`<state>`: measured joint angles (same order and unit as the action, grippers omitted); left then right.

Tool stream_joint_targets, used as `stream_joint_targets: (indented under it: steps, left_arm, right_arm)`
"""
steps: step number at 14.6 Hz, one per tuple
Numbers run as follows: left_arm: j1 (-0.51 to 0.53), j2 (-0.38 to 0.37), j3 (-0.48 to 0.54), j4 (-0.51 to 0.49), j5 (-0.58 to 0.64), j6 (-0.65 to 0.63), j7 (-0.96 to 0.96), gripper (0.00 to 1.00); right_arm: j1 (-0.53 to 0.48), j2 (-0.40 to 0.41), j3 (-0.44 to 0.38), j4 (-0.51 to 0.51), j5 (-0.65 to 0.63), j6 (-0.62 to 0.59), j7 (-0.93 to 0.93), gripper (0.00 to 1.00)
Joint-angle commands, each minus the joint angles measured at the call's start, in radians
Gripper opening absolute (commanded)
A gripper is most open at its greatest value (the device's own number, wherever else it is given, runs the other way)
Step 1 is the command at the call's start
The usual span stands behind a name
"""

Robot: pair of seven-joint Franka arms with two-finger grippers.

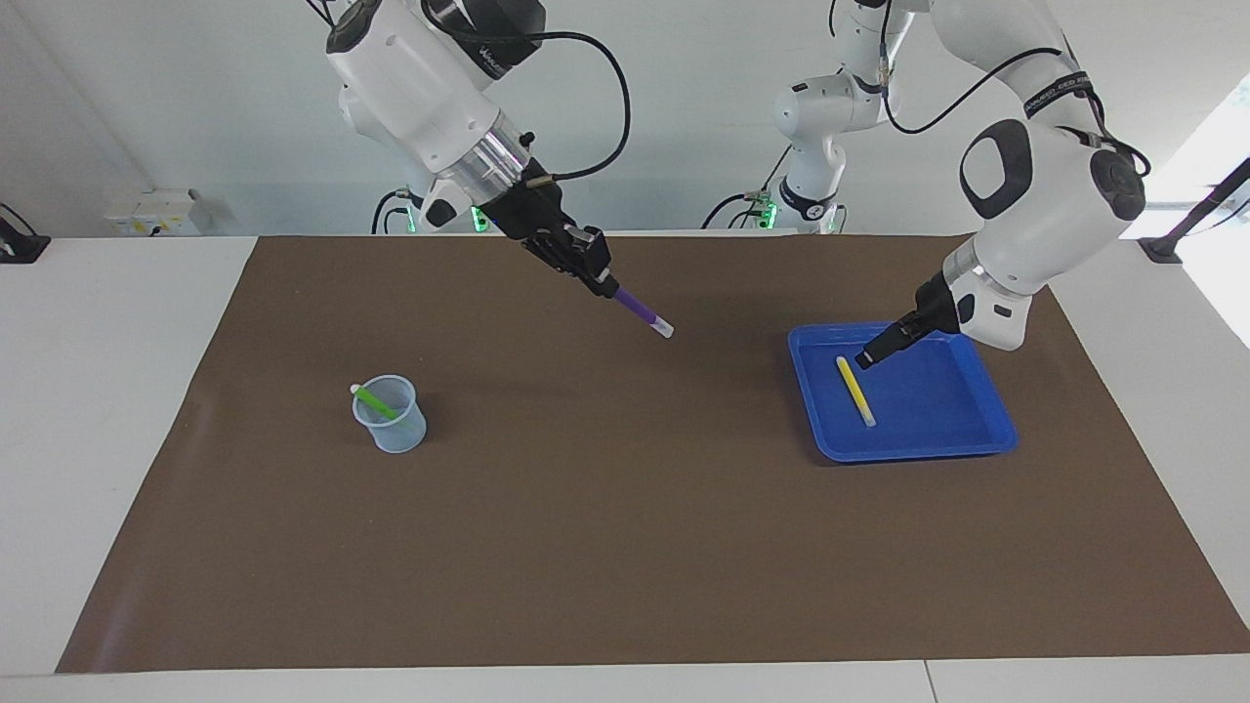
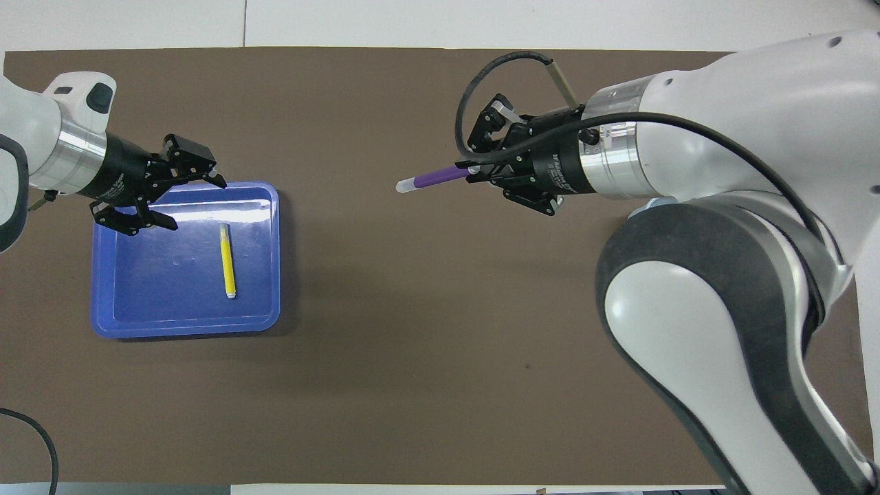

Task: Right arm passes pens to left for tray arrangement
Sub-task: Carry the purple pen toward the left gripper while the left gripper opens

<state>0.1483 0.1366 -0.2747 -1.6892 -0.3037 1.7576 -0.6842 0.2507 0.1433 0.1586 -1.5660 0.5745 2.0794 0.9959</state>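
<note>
Brown matting covers most of the white counter (image 1: 117,391), and both white arms reach in over it. The right arm (image 1: 420,88) holds its right claw (image 1: 596,271) up over the mat's middle, clamped shut on the purple pen (image 1: 643,312), which sticks out with its pale tip toward the left arm's end. The left arm (image 1: 1045,186) hangs its left claw (image 2: 180,203) over the blue tray (image 1: 991,420), fingers spread wide and gripping nothing. 1 yellow pen (image 1: 855,391) lies flat in the tray; 1 green pen (image 1: 376,401) leans in the small pale plastic cup (image 1: 391,420) toward the right arm's end.

2 pens remain to pass. The risk is in the handover: the right claw grips the purple pen only near its end, so a skewed approach by the left claw could lever it loose and drop it onto the mat. A low left claw could also nudge the yellow pen.
</note>
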Motion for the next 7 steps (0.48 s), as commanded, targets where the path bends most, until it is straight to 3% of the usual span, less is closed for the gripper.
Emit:
stream_joint_targets:
  steps: [1, 5, 7]
  left_arm:
    - [-0.009, -0.083, -0.001, 0.005, -0.113, -0.021, -0.266, 1.00]
    - [-0.019, -0.147, -0.055, 0.016, -0.192, 0.028, -0.673, 1.00]
    - [-0.019, -0.172, -0.101, 0.016, -0.193, 0.036, -0.879, 1.00]
  right_arm:
    - [0.057, 0.082, -0.001, 0.086, 0.027, 0.048, 0.107, 0.00]
    - [0.111, 0.160, 0.001, 0.175, 0.027, 0.090, 0.206, 0.00]
    - [0.124, 0.162, 0.001, 0.178, 0.027, 0.093, 0.213, 0.00]
